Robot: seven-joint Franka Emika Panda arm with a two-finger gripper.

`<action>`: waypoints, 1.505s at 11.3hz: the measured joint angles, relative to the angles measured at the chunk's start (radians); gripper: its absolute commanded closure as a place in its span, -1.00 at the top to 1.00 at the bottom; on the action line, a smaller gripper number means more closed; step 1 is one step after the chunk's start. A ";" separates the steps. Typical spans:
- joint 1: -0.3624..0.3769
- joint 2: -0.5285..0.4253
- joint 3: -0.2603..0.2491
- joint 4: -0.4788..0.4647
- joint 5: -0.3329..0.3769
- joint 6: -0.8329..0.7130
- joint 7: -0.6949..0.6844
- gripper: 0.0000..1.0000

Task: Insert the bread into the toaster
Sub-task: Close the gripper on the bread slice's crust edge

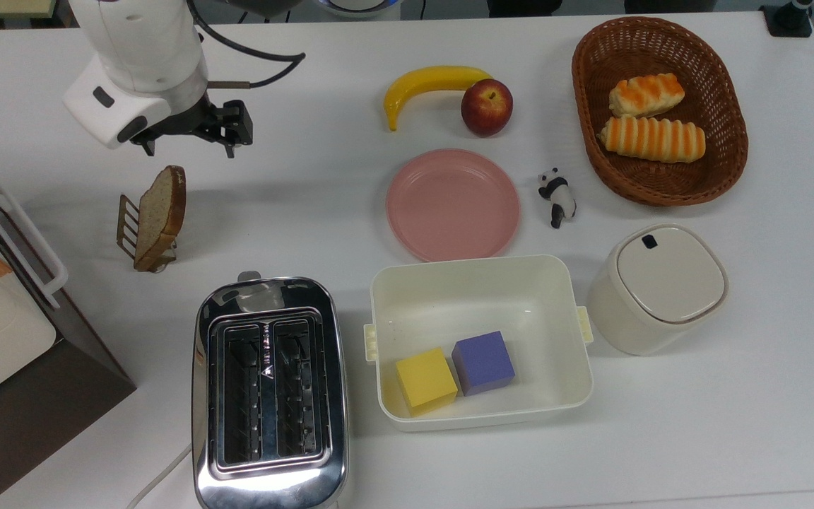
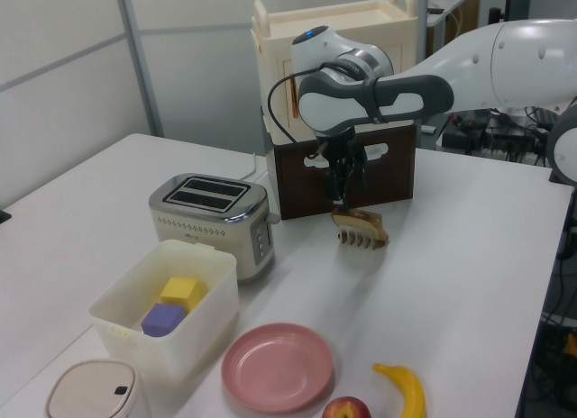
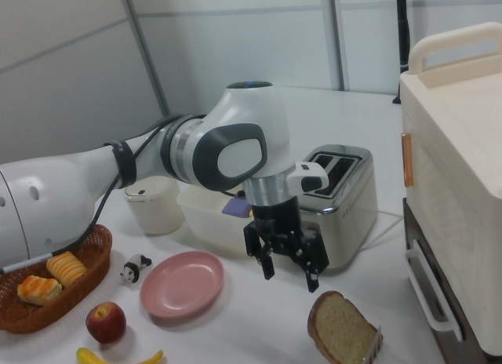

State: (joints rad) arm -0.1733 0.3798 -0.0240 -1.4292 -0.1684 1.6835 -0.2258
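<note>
In the top view, going from left to right, a cream and brown cabinet (image 1: 4,311) fills the left edge; just beside it the bread (image 1: 160,215) leans upright in a small wire toast rack (image 1: 126,227), untouched; above the slice in the top view, the gripper (image 1: 186,148) hangs with its fingers spread wide and nothing between them, near the bread but not yet around it; the right view shows the same gap between the open fingers and the slice's crust; lower down, the toaster (image 1: 269,396) stands well apart from the rack, both slots dark and vacant; further right come the pink plate (image 1: 452,203), the white tub (image 1: 481,272) with a yellow and a purple cube, then the wicker basket (image 1: 594,152) of striped rolls; I judge the task barely begun: the grasp, the lift, the carry to a slot and the drop all remain
</note>
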 measured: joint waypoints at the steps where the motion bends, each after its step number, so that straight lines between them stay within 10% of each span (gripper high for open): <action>1: 0.000 0.004 0.000 0.000 -0.015 0.000 0.000 1.00; 5: 0.000 0.048 0.000 0.000 -0.040 0.040 0.000 0.96; 11: -0.001 0.106 0.000 0.000 -0.079 0.056 0.000 -0.18; 17: -0.002 0.108 0.000 0.006 -0.092 0.056 -0.020 -0.68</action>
State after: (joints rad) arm -0.1748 0.4882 -0.0239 -1.4231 -0.2602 1.7395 -0.2457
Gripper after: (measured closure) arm 0.767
